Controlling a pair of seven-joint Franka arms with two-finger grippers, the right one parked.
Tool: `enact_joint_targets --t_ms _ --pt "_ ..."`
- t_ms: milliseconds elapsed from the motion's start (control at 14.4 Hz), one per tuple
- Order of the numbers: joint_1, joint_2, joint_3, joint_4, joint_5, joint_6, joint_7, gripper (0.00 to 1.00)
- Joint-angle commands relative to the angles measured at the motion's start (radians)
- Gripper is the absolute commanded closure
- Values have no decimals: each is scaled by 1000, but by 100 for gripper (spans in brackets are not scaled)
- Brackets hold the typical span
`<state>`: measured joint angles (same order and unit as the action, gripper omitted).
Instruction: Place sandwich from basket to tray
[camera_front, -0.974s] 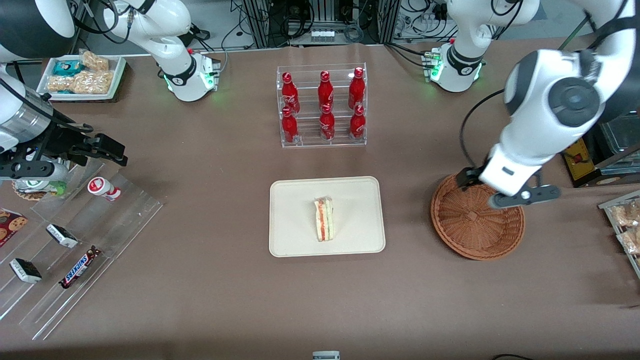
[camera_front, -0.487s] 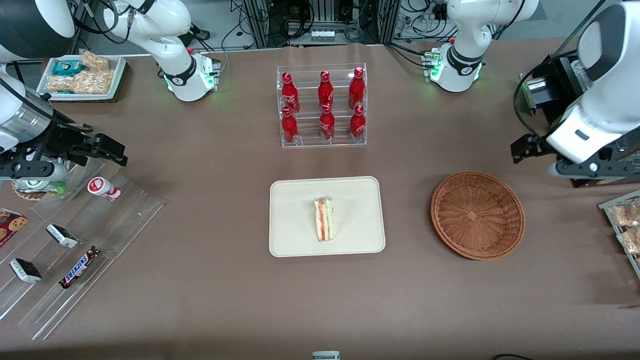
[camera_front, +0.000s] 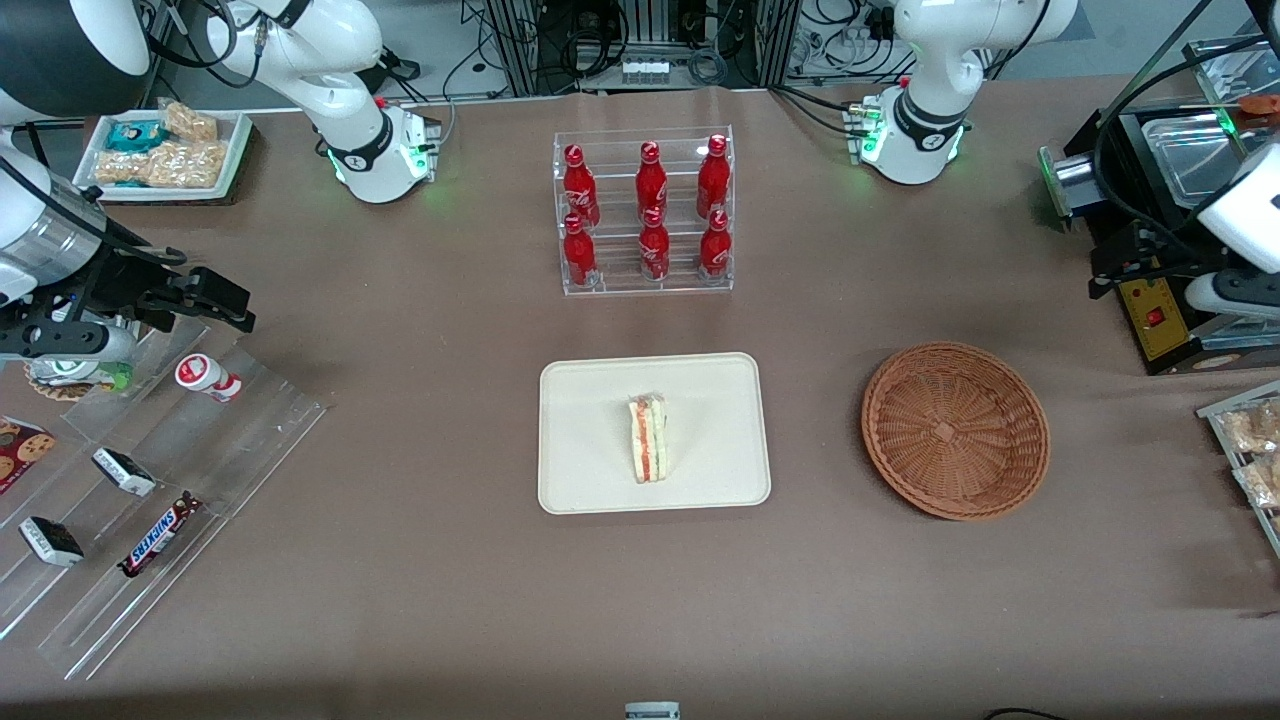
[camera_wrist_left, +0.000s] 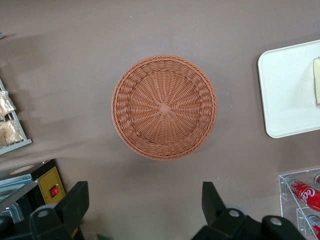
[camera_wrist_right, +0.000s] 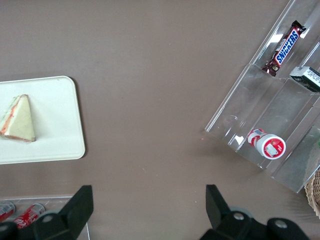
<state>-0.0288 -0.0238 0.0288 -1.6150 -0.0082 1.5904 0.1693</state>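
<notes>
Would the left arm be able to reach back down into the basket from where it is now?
Probably yes. The gripper hangs open and empty above the table beside the basket, toward the working arm's end. The basket holds nothing, and nothing lies between them.

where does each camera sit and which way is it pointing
Front view: high above the table, looking down at the tray with the sandwich, the basket and both arm bases; the gripper is toward the working arm's end.
Left wrist view: on the working arm, looking down at the basket; its open fingers show.
Right wrist view: on the parked arm, looking down at the tray; its fingers show.
All three share the tray and sandwich.
</notes>
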Motion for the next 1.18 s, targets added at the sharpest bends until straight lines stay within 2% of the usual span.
enact_joint_targets --t_ms 0,1113 --pt "3 15 -6 23 -21 -38 13 0" --pt "-6 15 -12 -13 -12 -29 12 0"
